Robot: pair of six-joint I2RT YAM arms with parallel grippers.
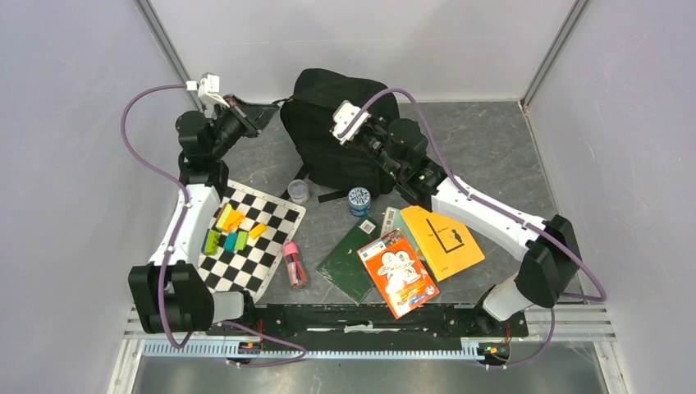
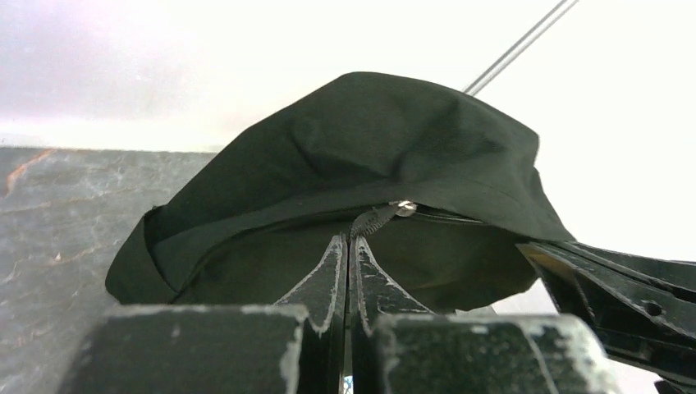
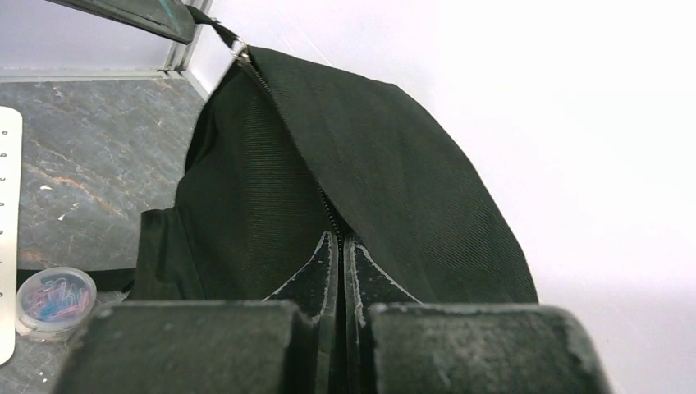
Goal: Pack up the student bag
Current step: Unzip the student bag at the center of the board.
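Observation:
The student bag (image 1: 328, 98) is a black backpack lying at the back middle of the table. My left gripper (image 1: 264, 113) is at its left end, shut on the zipper pull (image 2: 373, 222), and the bag's cloth (image 2: 369, 139) bulges above the jaws. My right gripper (image 1: 354, 138) rests on top of the bag, shut on the fabric edge beside the zipper line (image 3: 328, 209). In the right wrist view the bag (image 3: 394, 164) fills the middle, and the left gripper's finger (image 3: 139, 16) holds the taut pull (image 3: 238, 51) at the top left. The grey lining is hidden.
In front of the bag lie a checkerboard (image 1: 254, 246) with coloured blocks (image 1: 230, 230), a small clear jar of clips (image 1: 299, 191), a blue round tin (image 1: 359, 200), a pink bottle (image 1: 293, 264), a green notebook (image 1: 353, 258), an orange book (image 1: 400, 271) and a yellow folder (image 1: 443, 240).

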